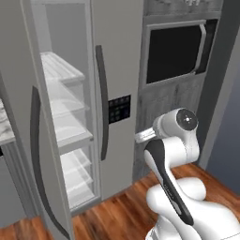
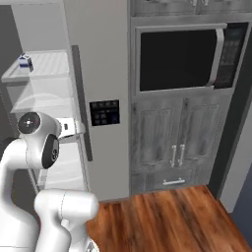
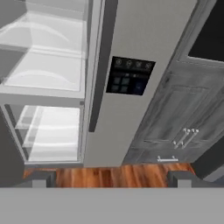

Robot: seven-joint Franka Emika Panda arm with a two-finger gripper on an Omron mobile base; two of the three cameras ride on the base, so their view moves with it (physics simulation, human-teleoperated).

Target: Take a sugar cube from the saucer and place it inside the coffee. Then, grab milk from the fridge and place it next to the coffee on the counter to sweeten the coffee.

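The fridge (image 1: 117,56) stands ahead with its left door swung open, showing white shelves (image 1: 63,70). The milk (image 2: 25,63), a small white carton with blue print, sits on an upper shelf at the far left of the right base view. My gripper (image 3: 111,178) is open with nothing between its fingertips. It faces the fridge's closed right door (image 3: 144,39) and its dark control panel (image 3: 129,76), with the lower shelves (image 3: 48,131) to the left. A sliver of the marble counter (image 1: 3,124) shows at the left edge. The saucer, sugar cube and coffee are out of view.
The open fridge door (image 1: 42,140) with its long dark handle juts toward me on the left. A built-in microwave (image 2: 179,59) sits over grey wood-grain cabinets (image 2: 177,142) on the right. Wooden floor (image 2: 167,221) lies below.
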